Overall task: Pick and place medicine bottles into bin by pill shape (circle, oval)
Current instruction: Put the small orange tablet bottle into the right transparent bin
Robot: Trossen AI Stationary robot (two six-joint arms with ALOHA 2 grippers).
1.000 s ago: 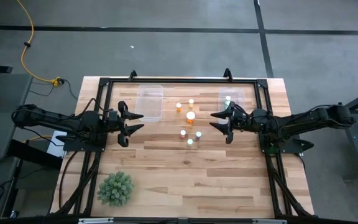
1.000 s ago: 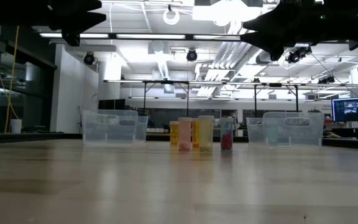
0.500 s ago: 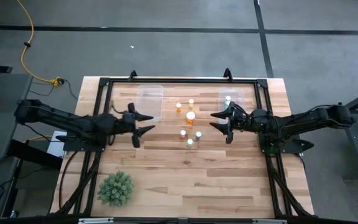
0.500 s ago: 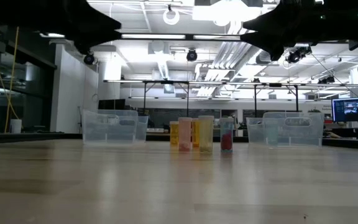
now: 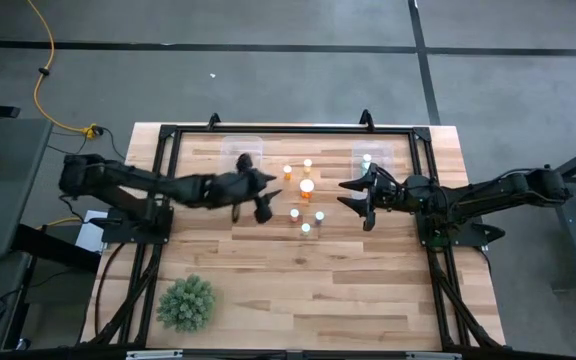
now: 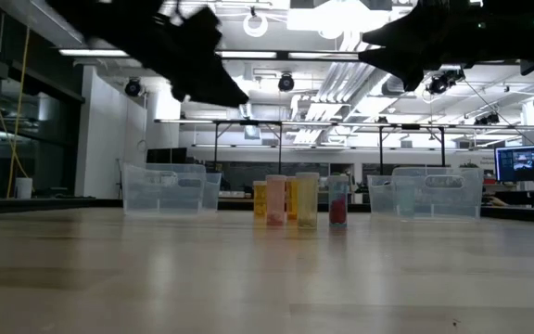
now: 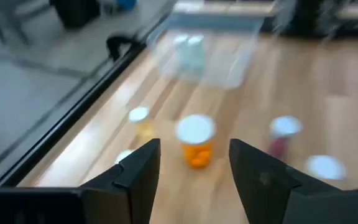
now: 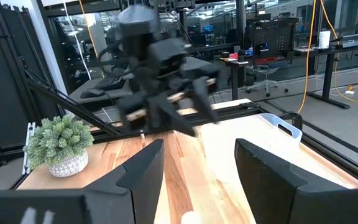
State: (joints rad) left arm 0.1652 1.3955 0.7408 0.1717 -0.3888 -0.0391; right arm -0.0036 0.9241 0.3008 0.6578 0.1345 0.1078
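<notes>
medicine bottles (image 5: pixel 306 205) stand loosely clustered at the middle of the tabletop (image 5: pixel 298 290), and nearest them we see the left claw (image 5: pixel 264 198), fingers spread and holding nothing, hanging above the wood just beside the cluster. through its wrist view we look between the spread fingers (image 7: pixel 138 171) at the larger orange bottle (image 7: pixel 196 140). across the cluster we find the right claw (image 5: pixel 356 199), also spread and empty. further out, we see one clear bin (image 5: pixel 240 160) behind the left claw and another (image 5: pixel 372 160) near the right; the latter may hold a bottle, though we cannot tell. a green plant (image 5: pixel 187 302) sits at the near left.
</notes>
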